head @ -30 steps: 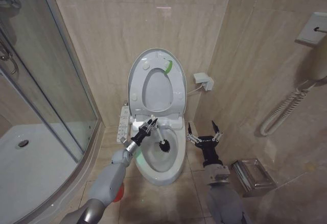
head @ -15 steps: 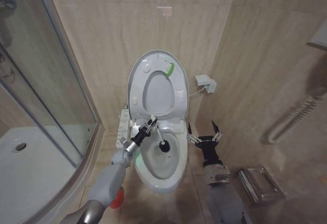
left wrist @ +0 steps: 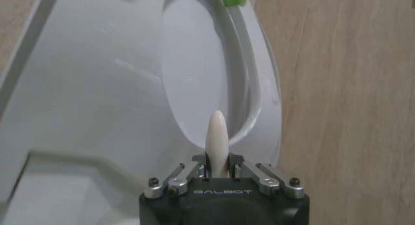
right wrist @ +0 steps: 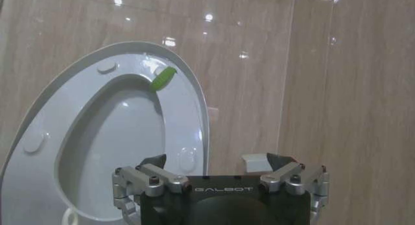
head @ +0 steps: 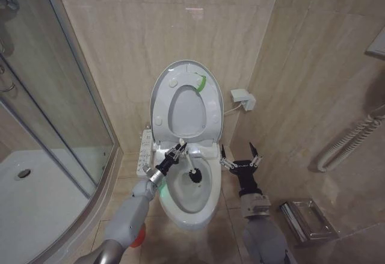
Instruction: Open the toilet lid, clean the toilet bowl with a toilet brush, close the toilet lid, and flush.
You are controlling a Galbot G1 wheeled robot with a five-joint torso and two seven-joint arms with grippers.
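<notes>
Shower (head: 42, 125): glass enclosure at 9 o'clock of the bowl.
Bowl (head: 204, 201): white, on the floor at centre, open.
Lid (head: 161, 98): raised upright against the wall at 12 o'clock of the bowl, seat lifted with it, green strip near its top.
Right gripper (head: 240, 156): at 3 o'clock of the bowl, just beside its rim, fingers spread wide, holding nothing.
Left gripper (head: 178, 151): over the bowl's rear rim, at about 10 o'clock, clamped on the brush handle.
Brush (head: 194, 174): handle slants down to the dark head inside the bowl.
</notes>
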